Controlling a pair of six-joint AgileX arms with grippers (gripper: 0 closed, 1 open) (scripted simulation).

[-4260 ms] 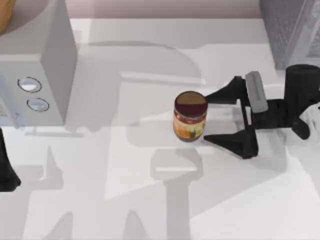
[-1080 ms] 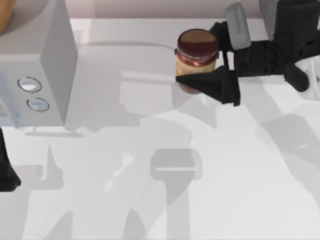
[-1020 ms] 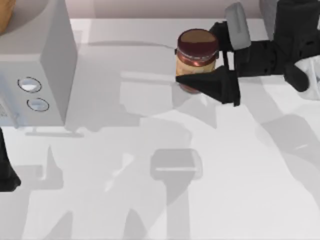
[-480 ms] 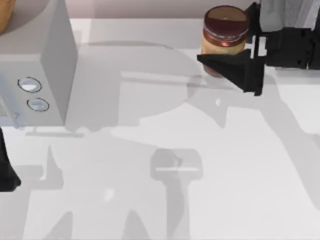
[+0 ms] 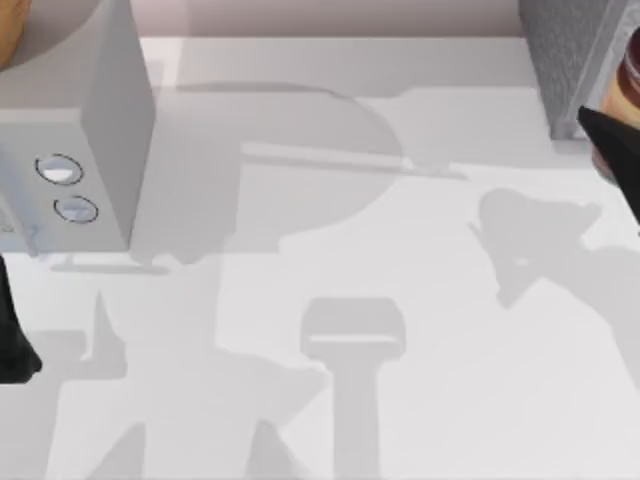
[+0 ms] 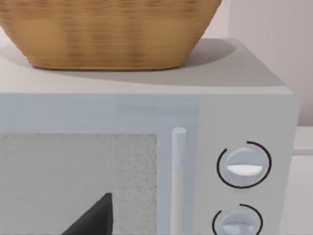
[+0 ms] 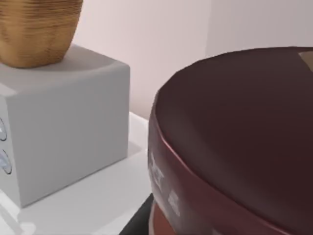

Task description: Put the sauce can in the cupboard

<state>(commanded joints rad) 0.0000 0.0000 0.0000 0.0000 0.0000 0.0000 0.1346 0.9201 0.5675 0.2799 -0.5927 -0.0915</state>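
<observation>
Right gripper [image 5: 612, 135] at table's right edge beside cupboard [image 5: 570, 50], fingers clamped on sauce can [image 5: 628, 85]; left arm parked.

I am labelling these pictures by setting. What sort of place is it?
Probably a simulated kitchen counter: a white table carries a grey microwave-like box with two dials, a woven basket on top of it, and a speckled cupboard.

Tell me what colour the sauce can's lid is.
Dark maroon; the sauce can lid shows best in the right wrist view.
</observation>
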